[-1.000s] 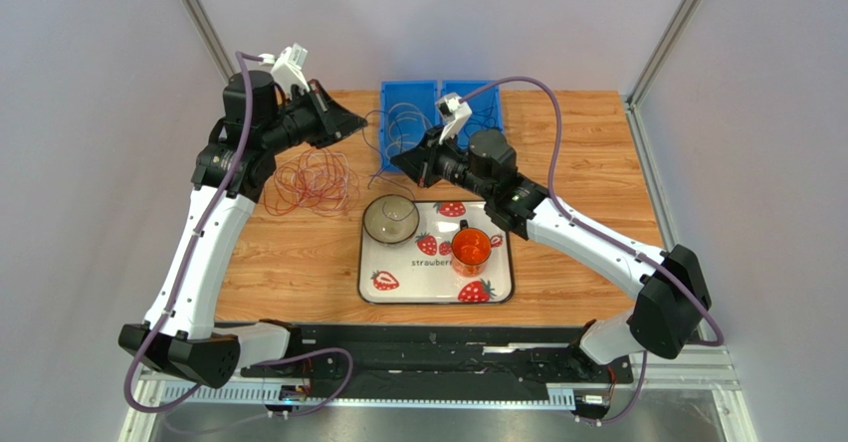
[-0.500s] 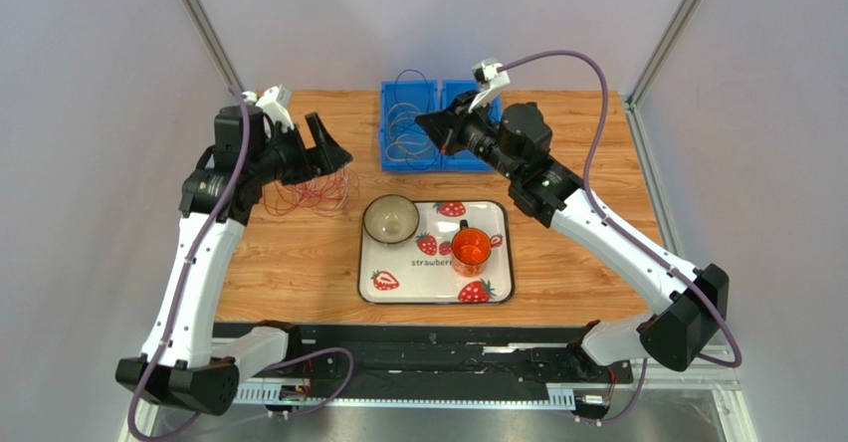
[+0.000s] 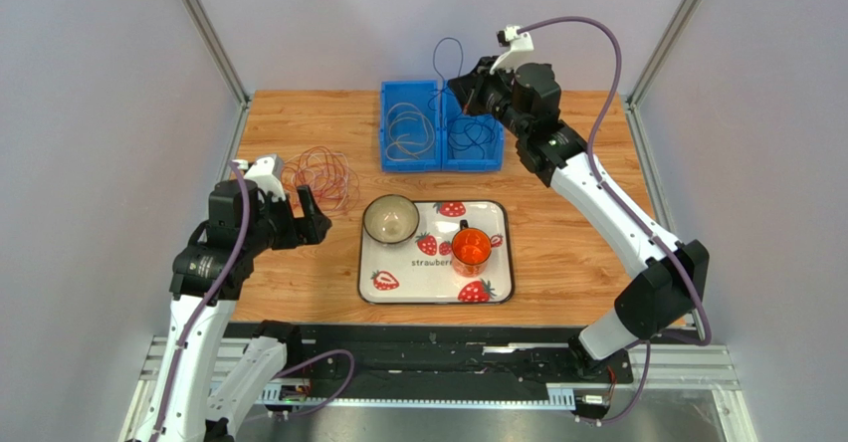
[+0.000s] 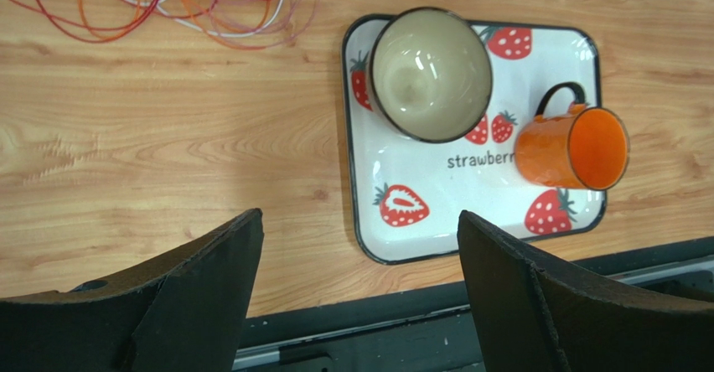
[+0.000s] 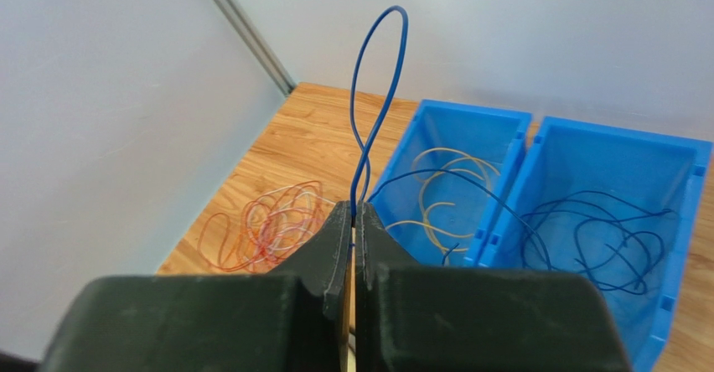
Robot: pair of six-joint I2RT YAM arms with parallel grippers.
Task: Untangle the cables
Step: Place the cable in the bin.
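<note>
Claws: my right claw [image 5: 353, 221] is clamped on a blue cable [image 5: 365, 167] over the desk's [image 3: 577, 223] far edge; left claw [image 4: 359, 221] stands wide apart.

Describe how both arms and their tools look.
The left arm and right arm have white links, black joints and a purple-grey hose each. The left tool and right tool have dark, wedge-shaped fingers.

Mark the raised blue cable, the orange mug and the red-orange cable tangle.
blue cable [image 5: 366, 162], right wrist view, where its raised loop crosses.
orange mug [image 4: 543, 150], left wrist view, outer side wall.
red-orange cable tangle [image 3: 317, 172], top external view, middle of the coil.
</note>
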